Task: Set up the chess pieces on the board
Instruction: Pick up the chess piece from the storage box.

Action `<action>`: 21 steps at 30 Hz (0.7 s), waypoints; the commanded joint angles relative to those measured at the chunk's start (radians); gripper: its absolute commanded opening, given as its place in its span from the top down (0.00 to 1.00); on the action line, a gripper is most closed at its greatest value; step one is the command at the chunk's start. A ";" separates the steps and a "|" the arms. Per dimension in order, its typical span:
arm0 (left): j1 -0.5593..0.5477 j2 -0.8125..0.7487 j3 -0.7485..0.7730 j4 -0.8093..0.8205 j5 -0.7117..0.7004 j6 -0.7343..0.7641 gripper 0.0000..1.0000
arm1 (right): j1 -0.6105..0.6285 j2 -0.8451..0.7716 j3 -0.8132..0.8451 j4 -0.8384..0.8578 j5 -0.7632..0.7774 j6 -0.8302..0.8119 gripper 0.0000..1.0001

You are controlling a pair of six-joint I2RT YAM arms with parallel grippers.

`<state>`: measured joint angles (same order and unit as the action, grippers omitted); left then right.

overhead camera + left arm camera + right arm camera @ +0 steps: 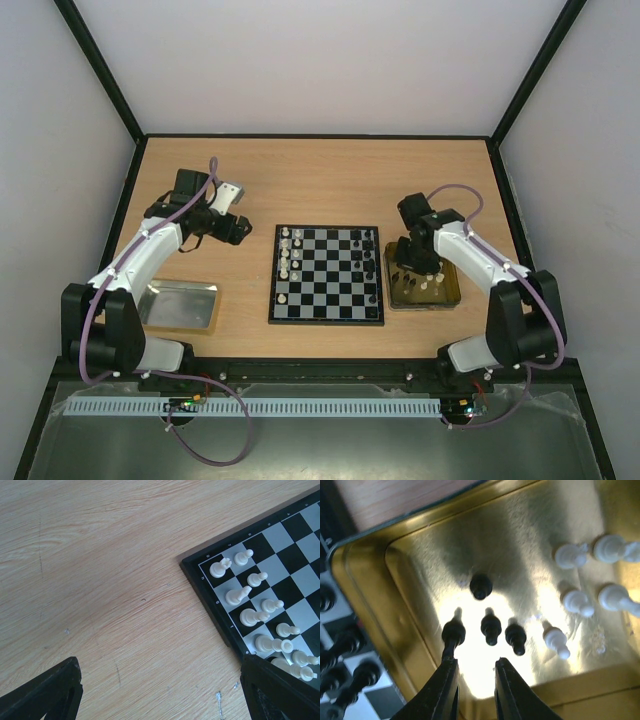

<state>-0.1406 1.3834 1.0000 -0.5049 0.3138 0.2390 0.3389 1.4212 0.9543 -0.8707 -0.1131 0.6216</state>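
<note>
Our left gripper (160, 700) hangs wide open over the table (100, 580). It holds nothing. It is just beside a corner of the board (210, 605). If it drops or swings sideways, we think a finger could bump the white pieces (250, 615) and tip them over. The silver tray (180, 305) sits well apart from the board, so we do not worry about it.

On the right, our right gripper (474, 680) is above the gold tray (365, 605). Its jaws are a little apart with nothing between them. The loose black pieces (491, 627) stand very close together, and one is just below the tip of a finger. We think the fingers could push a neighbour over. A tiny piece could also slip out of a weak pinch. Carrying one across could hit the black pieces (366, 262) set on the board's right side.

The chess pieces are very small, smooth and round on top. White ones stand in two lines along the board's left edge. Black ones stand along its right edge. The middle squares are bare. The loose white pieces (577, 601) wait in the right part of the gold tray. Seen from the left wrist, the white ones look tilted, and we cannot tell if any has fallen.
</note>
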 commanded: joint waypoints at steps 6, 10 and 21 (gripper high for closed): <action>0.004 0.020 -0.005 0.014 0.005 0.008 0.14 | -0.062 0.088 0.029 0.107 -0.020 -0.034 0.81; 0.004 0.023 -0.003 0.014 0.011 0.008 0.14 | -0.064 0.120 0.036 0.133 -0.025 -0.031 0.81; 0.004 0.024 -0.009 0.017 0.013 0.008 0.13 | -0.074 0.144 0.037 0.148 -0.011 -0.037 0.81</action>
<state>-0.1406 1.3968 1.0000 -0.4984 0.3141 0.2394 0.2737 1.5600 0.9752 -0.7277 -0.1436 0.6006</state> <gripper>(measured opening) 0.865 0.190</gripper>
